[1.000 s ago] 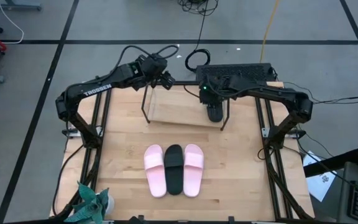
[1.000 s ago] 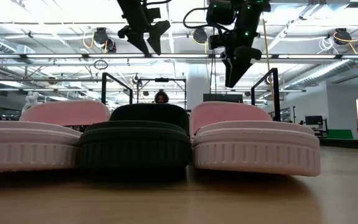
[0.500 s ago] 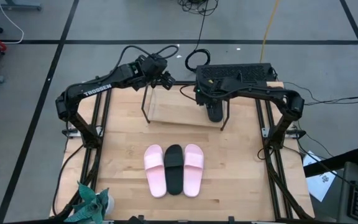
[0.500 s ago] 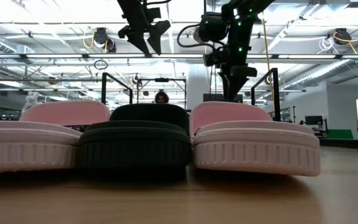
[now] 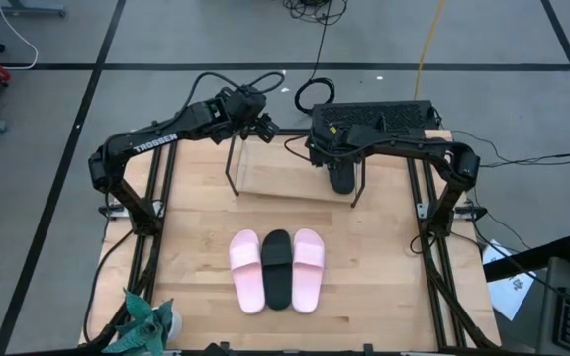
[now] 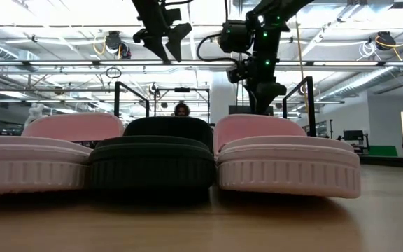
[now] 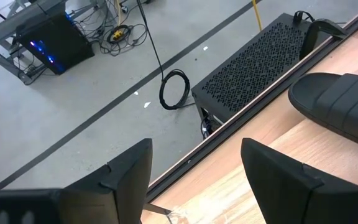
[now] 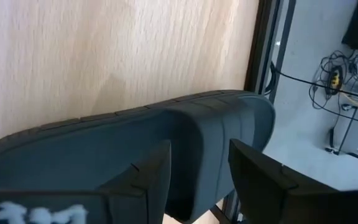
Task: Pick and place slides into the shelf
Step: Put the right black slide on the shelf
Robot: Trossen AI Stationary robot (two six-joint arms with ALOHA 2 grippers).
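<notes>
Slides come first on the board: at six o'clock of the table [image 5: 186, 247] three lie side by side, touching, a pale pink slide [image 5: 246, 271] on the left, a black slide [image 5: 277, 268] between, a second pink slide [image 5: 307, 269] on the right. None of the three has shifted over the last second.

At eleven o'clock the left gripper [image 5: 263, 129] hangs in the air above the left end of the shelf [image 5: 275, 178], its fingers [image 7: 278, 180] standing apart with nothing between them. It has not moved and looks to be waiting.

The shelf sits at twelve o'clock, thin black rods over a light wooden board. On its right end lies the fourth slide [image 5: 342, 178], black.

The change is on the right. A second ago the right gripper [image 5: 327, 156] stood over that slide with the arm reaching in more squarely; since then the wrist has swung toward the left and dropped, as the low view shows. From the wrist camera its fingers [image 8: 145, 177] bracket the slide's dark strap [image 8: 191, 134], spread part way; whether they are pressing on it or have just let go cannot be told.

As a judgement, this slide is at or near its place on the shelf, so release and withdrawal come next, with three slides yet to fetch.
</notes>
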